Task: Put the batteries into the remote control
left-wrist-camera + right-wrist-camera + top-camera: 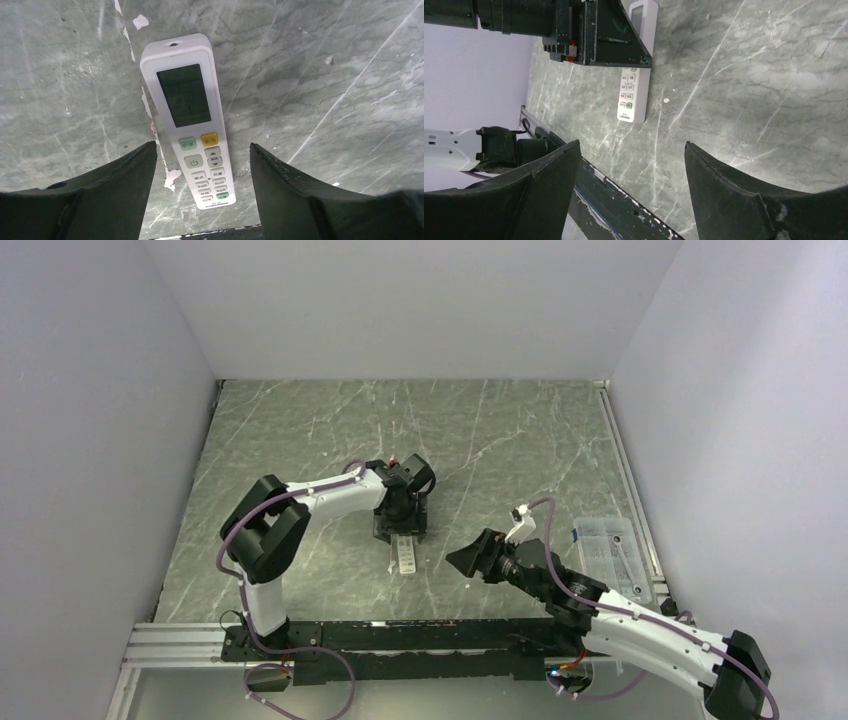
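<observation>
The remote control point(192, 120) is a slim white bar lying flat on the marble table with its screen and buttons facing up. It also shows in the top view point(405, 555) and the right wrist view point(634, 95). My left gripper point(202, 150) hangs directly over its middle, open, with a finger on each side and a gap to the remote on both. In the top view the left gripper point(402, 528) covers the remote's far end. My right gripper point(458, 560) is to the right of the remote, open and empty point(631, 147). The batteries are out of view.
A clear plastic box point(610, 555) lies at the table's right edge. A black and aluminium rail point(200, 640) runs along the near edge under the arm bases. White walls close in the left, back and right sides. Small white chips point(141, 21) mark the tabletop.
</observation>
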Robot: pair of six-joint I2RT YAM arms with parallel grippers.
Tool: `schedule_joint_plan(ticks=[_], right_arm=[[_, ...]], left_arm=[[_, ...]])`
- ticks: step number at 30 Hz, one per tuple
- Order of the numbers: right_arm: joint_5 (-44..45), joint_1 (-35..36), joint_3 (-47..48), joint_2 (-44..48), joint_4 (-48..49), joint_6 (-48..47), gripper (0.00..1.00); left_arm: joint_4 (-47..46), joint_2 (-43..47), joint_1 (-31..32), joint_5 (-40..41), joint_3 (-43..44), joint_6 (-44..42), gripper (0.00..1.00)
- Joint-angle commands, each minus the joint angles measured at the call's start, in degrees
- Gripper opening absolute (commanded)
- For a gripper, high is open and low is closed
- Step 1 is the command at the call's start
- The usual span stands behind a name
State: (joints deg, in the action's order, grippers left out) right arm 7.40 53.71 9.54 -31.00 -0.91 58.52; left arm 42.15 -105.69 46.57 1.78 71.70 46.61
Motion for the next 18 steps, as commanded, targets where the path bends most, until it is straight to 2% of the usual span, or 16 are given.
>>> schedule_joint_plan(ticks=[1, 2, 3, 18], right_arm=[[2.58, -0.03, 4.55, 0.98, -3.44, -3.22, 0.78], [2.88, -0.06, 5.11, 1.09, -4.14, -3.62, 0.78], [3.26, -0.07, 5.61, 1.22, -4.79, -4.08, 0.78], [15.22, -0.1, 20.74, -1.25, -23.73, -14.64, 0.93]], left_arm=[[1.07, 4.5, -0.07, 1.36, 2.14, -1.26, 0.78], [1.14, 5.31, -0.07, 1.36, 2.26, -1.47, 0.93], [1.36, 6.08, -0.07, 1.36, 2.4, -1.68, 0.99], [3.88, 23.27, -0.07, 4.18, -0.11, -7.51, 1.0]])
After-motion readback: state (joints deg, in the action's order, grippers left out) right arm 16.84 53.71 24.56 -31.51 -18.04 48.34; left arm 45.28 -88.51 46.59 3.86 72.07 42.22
